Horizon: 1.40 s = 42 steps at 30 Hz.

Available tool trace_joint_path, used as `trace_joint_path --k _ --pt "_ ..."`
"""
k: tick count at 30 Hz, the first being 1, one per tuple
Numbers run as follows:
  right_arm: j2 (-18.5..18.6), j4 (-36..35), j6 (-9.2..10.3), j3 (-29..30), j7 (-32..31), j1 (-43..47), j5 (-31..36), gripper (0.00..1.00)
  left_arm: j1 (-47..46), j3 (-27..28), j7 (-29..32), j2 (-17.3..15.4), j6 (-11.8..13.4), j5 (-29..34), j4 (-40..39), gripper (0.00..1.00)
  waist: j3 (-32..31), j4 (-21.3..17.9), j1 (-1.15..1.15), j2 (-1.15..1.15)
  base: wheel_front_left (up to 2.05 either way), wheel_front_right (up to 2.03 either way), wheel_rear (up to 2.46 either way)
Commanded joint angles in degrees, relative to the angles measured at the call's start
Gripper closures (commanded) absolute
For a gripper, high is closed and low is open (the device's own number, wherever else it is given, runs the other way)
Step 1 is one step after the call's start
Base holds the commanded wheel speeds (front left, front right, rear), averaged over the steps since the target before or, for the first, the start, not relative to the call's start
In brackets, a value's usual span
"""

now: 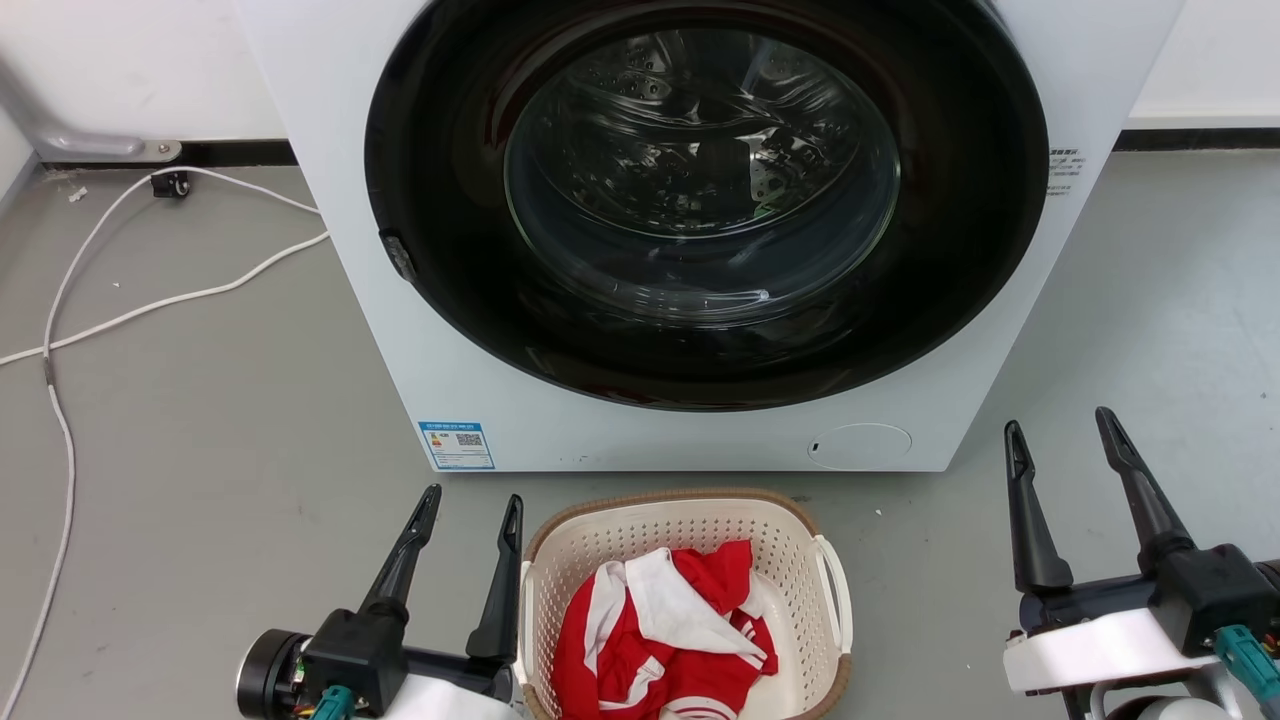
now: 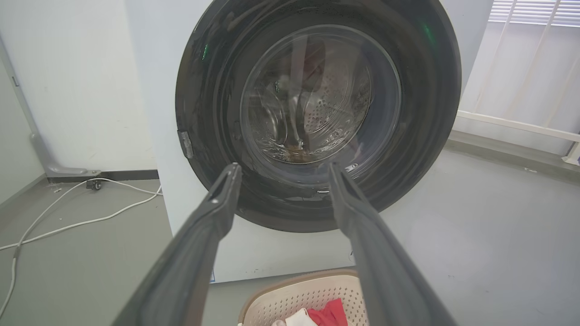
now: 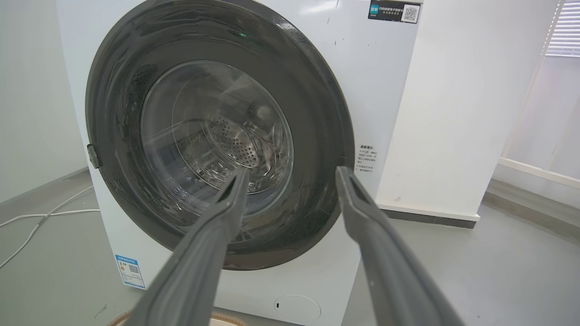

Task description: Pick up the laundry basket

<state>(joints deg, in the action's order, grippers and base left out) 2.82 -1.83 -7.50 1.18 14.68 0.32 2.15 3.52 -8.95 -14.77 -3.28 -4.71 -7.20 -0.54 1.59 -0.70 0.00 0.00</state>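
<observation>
floor [image 1: 200,420]: grey and smooth, spreading before me up to the wall.
washing machine [image 1: 620,440]: white, stands on it straight ahead of me.
laundry basket [image 1: 640,545]: sits on it just in front of the machine, not touching.
white cable [image 1: 200,294]: trails loose across it on my left.

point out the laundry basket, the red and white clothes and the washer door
laundry basket [image 1: 650,528]: head view, perforated far wall
red and white clothes [image 1: 716,576]: head view, upper red fold
washer door [image 1: 700,170]: head view, glass window

blue qr label [image 1: 456,445] on washer [image 1: 320,150], txt too small to read
</observation>
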Motion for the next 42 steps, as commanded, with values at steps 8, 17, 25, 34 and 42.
trace_joint_path --k 8,17,25,34,42 --pt "0.1 -0.4 0.02 0.0 0.5 0.2 1.0 0.00 0.1 0.8 -0.5 0.3 -1.2 2.0 -0.4 0.00 -0.1 0.1 0.00 0.00 0.00 0.00 0.00" --pt "0.1 0.1 0.02 -0.2 0.5 0.6 0.5 0.00 0.9 1.0 -0.5 0.4 -0.9 2.1 0.0 0.00 -0.6 0.0 0.00 0.00 0.00 0.00 0.00" --pt "0.1 0.6 0.02 -0.6 0.5 -0.3 0.5 0.00 -0.2 1.0 -0.5 0.4 -0.9 0.2 0.9 0.00 1.3 -0.1 0.00 0.00 0.00 0.00 0.00" --pt "0.1 3.6 0.02 -2.6 0.5 -5.5 0.2 0.00 -5.0 2.2 -0.4 0.4 -1.2 0.8 6.2 0.00 10.2 -0.7 0.00 0.00 0.00 0.00 0.00" --pt "0.1 10.9 0.02 -3.9 -0.1 -14.1 3.0 0.00 -14.6 2.2 -0.4 -1.3 -2.4 1.3 13.9 0.00 22.1 -0.9 0.00 0.00 0.00 0.00 0.00"
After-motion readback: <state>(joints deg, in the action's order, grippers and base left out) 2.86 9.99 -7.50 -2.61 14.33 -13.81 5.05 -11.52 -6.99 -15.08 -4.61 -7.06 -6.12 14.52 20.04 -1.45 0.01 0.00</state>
